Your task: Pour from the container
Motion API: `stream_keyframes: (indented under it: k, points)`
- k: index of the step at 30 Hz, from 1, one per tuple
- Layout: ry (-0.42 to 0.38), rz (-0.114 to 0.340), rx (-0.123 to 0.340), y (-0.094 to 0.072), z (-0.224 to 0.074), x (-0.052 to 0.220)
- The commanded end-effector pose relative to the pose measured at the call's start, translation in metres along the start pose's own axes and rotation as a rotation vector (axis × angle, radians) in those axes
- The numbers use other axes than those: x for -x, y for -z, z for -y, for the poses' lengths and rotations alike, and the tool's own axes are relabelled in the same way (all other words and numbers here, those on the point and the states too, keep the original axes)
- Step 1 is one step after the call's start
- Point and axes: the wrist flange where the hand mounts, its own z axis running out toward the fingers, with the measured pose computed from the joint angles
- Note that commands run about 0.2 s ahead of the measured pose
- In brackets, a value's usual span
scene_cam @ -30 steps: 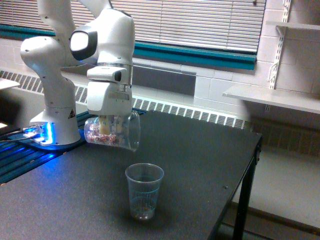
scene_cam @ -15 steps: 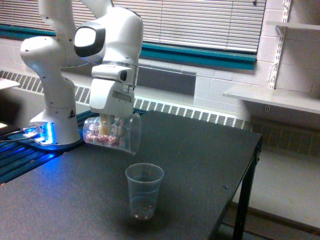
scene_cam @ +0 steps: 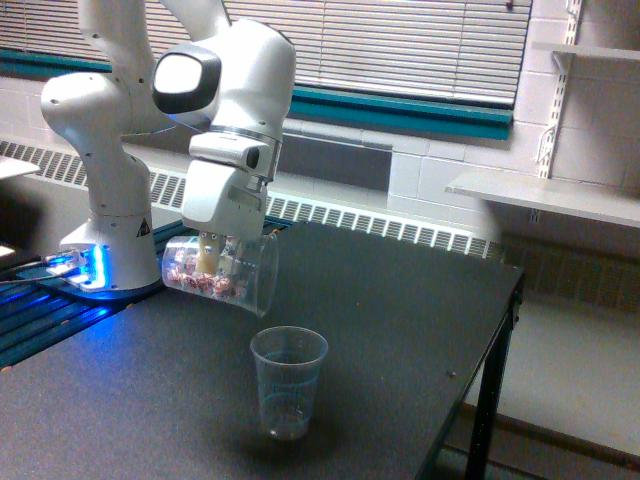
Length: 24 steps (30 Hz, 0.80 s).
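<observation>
The tabletop (scene_cam: 400,300) is dark and wide, running off to its near right corner in the exterior view, and I'm working over its middle-left stretch. My arm (scene_cam: 225,80) has swung a little toward the exterior view's right over the last second, and the wrist has rolled further with it. My gripper (scene_cam: 212,252) is closed on the container (scene_cam: 222,274), pinching it across its wall; the finger showing through the clear plastic is pressed right against it.

That container is now lying nearly sideways in the air, mouth pointing toward the exterior view's right and dipping lower than it was a moment ago. It hangs above and just to the left of the empty cup (scene_cam: 288,382), which stands upright on the tabletop nearer the front edge.

The reddish and pale bits (scene_cam: 195,281) are heaped along the low side, toward the closed end; none have reached the rim. So the tilt is building but nothing is spilling yet, I'd say. The mouth looks not quite over the cup, so more reach and more roll seem needed.
</observation>
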Motion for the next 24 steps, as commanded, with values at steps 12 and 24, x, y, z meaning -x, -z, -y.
stream_keyframes:
  k: [12, 24]
  points:
    - [0.06, 0.013, 0.055, -0.003, 0.023, 0.0]
    - [0.097, 0.03, 0.109, -0.001, 0.021, 0.005]
